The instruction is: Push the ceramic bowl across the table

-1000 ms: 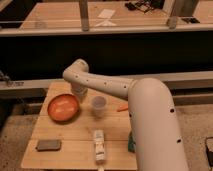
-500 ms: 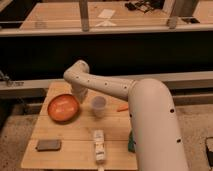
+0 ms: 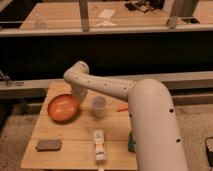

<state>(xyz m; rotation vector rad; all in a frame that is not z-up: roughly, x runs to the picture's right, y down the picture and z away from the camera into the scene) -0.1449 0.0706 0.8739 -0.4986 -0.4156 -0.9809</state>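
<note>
On the table, a translucent plastic cup stands just right of centre, and a small orange piece lies beyond it, close to the arm. Nearer the front edge lie a white tube and, to the left, a dark flat block. A green object shows partly from behind the arm. A long bench with metal rails runs behind.

The arm rises thick at the right, reaches left over the table, bends at an elbow and drops down. The gripper hangs at its end, fingers nearly closed, most likely holding something. It sits between the cup and the ceramic bowl. The bowl rests left of centre, its right rim just beside the gripper; whether they touch is hard to tell.
</note>
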